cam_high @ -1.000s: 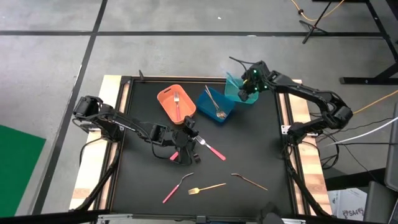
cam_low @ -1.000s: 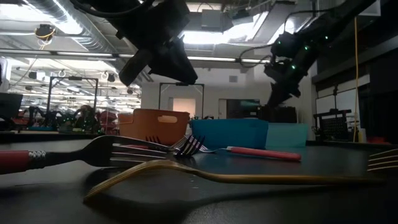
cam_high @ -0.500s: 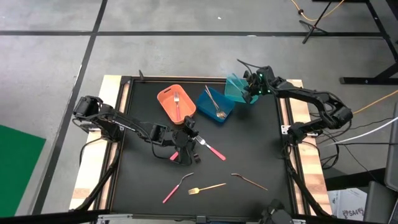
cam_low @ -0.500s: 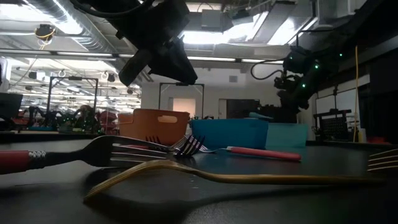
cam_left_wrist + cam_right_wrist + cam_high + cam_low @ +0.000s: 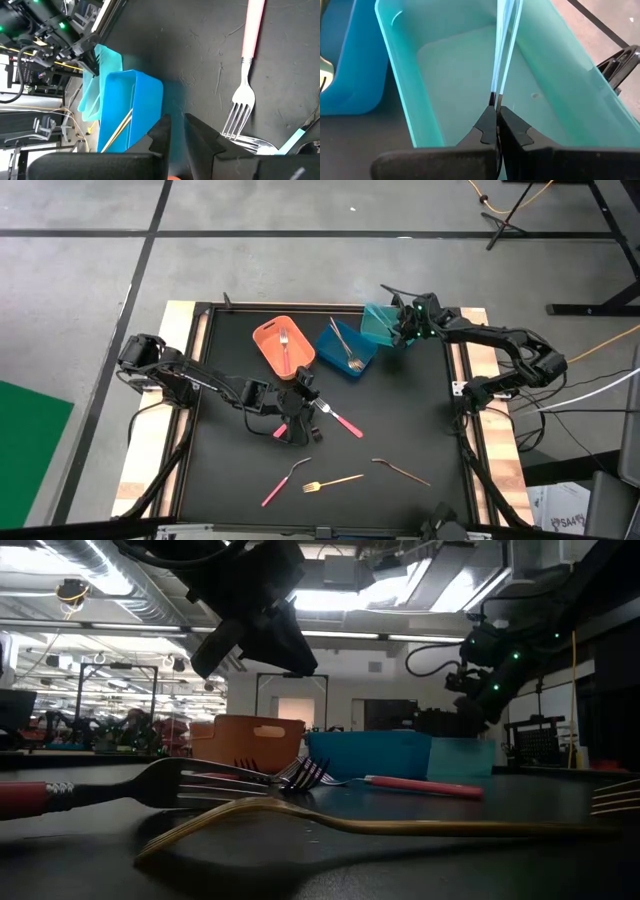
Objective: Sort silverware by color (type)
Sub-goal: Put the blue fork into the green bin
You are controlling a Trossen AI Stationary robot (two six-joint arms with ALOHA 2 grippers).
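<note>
My right gripper (image 5: pixel 400 333) is over the teal bin (image 5: pixel 375 320) at the table's far right. It is shut on a slim light-blue silverware handle (image 5: pixel 502 50) that reaches ahead into the bin. My left gripper (image 5: pixel 300 402) hangs above the table's middle. Its fingers (image 5: pixel 162 132) stand a narrow gap apart, with a pink-handled piece (image 5: pixel 279 432) showing beside and under it. A pink-handled fork (image 5: pixel 343 422) lies flat on the table just right of it. Metal heads and a light-blue handle (image 5: pixel 295 141) lie under it. My left gripper does not hold the pink-handled piece. Only a spot of the orange bin in the gap (image 5: pixel 172 176) and a pink end beside the gripper show. The fingers do not meet it. It lies on the table. My right gripper pinches the light-blue handle by its near end (image 5: pixel 493 96) between its two fingertips. The fingers slant down from the table's right side and the handle runs on ahead of them, over the inside of the teal bin. Whether its far end touches the bin, I cannot tell.
The orange bin (image 5: pixel 262 338) holds a fork. The blue bin (image 5: pixel 366 361), with several pieces in it, stands against the teal one. Near the front edge lie a pink-handled piece (image 5: pixel 283 483), a gold fork (image 5: pixel 335 480) and a copper piece (image 5: pixel 400 470).
My right gripper has sunk toward the teal bin and gone a little toward the table's right edge. It has stayed shut on the light-blue handle.
</note>
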